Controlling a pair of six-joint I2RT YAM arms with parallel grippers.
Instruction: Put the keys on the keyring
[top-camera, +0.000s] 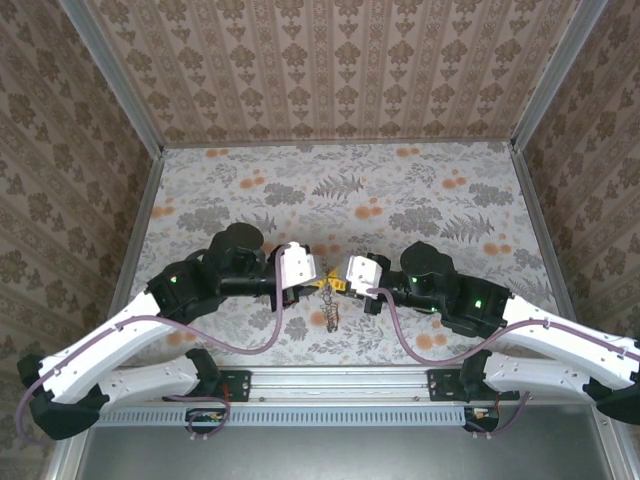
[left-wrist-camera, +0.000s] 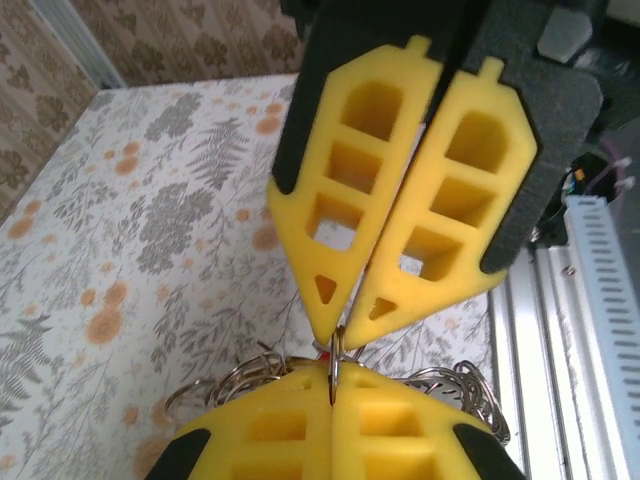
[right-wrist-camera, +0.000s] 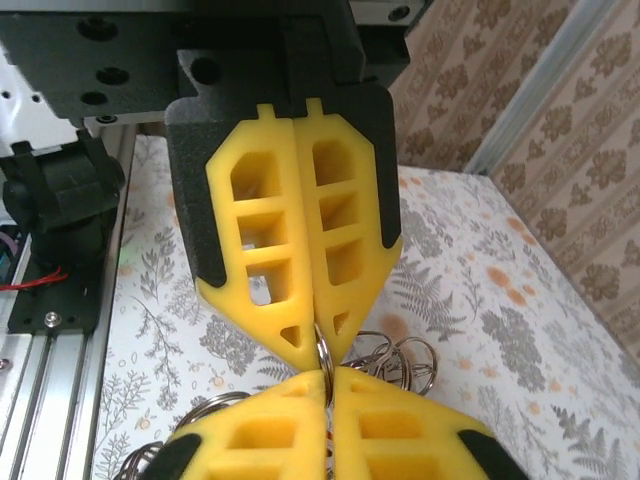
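In the top view the two arms reach in from the lower corners and meet tip to tip over the flowery tabletop (top-camera: 420, 190). The left pincer (top-camera: 320, 284) comes from the left and the right pincer (top-camera: 342, 284) comes from the right, and their yellow tips almost touch. In the left wrist view the left pincer is at the bottom of the frame, shut tight, and a thin keyring (left-wrist-camera: 334, 360) stands on its edge in the crack between the tips. The right pincer points down from the top of that frame and looks shut on the same keyring too. The flat side of the keyring runs along the line from one pincer to the other, so each one nips one end of it. A tiny red speck (left-wrist-camera: 322, 347) beside it may be the red key, but it is too small to be sure. The other keys I cannot pick out. More rings (left-wrist-camera: 235, 380) hang in a bunch just under the tips. Both arms are just as near, so I think the next move is a small one, sliding a key along the keyring
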